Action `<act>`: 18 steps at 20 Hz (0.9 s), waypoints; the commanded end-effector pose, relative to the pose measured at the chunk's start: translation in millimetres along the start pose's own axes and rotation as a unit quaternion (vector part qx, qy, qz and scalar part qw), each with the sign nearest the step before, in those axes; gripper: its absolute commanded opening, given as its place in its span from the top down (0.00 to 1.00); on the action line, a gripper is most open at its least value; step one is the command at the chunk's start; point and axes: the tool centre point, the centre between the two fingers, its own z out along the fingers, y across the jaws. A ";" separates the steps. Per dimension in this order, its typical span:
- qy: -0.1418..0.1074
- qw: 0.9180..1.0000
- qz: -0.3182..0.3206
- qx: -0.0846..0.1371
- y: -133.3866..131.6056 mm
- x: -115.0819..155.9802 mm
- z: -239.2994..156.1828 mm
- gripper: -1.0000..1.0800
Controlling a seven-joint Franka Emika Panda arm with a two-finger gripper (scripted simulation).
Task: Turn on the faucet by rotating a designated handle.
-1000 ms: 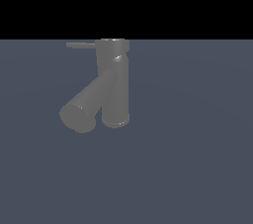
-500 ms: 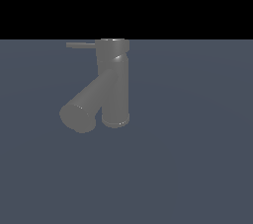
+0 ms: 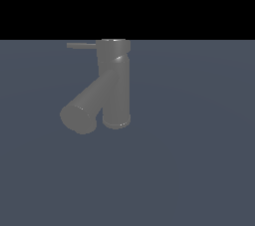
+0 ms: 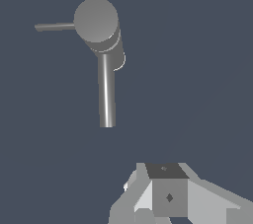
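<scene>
From my wrist view, the gripper (image 4: 170, 203) shows only as a white and grey housing at the edge of the picture; its fingertips are cut off there, so I cannot tell how far the jaws stand apart, and I see nothing held in them. In the exterior view the arm does not appear at all.

Between the gripper and the faucet (image 4: 101, 38) I see only bare, flat slate-blue floor (image 4: 197, 70); nothing lies in that gap and no other object stands on it in either picture. Above the floor in the exterior view there is plain black background (image 3: 127, 1).

The faucet sits well apart from the gripper. In the wrist view I look almost straight down on its round top cap, with the thick spout (image 4: 106, 92) running from under the cap toward the gripper's side of the frame, its end stopping clear of the housing. The handle (image 4: 54, 26), a thin flat bar, sticks out sideways from the cap, roughly square to the spout and farther from the gripper than the spout's tip.

In the exterior view the faucet (image 3: 117, 85) stands upright on the floor, its spout (image 3: 89, 103) slanting down toward the exterior view's left, and the handle (image 3: 81, 46) projects level from the cap, also toward the exterior view's left. Nothing touches the handle.
</scene>
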 end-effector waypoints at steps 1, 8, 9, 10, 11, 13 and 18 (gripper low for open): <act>-0.002 1.000 0.018 0.006 -4.0 8.5 2.1 1.00; -0.011 0.996 0.088 0.023 -19.9 40.1 12.1 1.00; -0.013 0.995 0.099 0.025 -22.5 44.9 13.9 1.00; -0.015 0.993 0.111 0.027 -25.1 49.7 15.9 1.00; -0.016 0.992 0.122 0.029 -27.8 54.5 17.9 1.00; -0.020 0.989 0.144 0.032 -33.2 64.1 22.2 1.00; -0.028 0.978 0.201 0.037 -47.3 87.5 34.5 1.00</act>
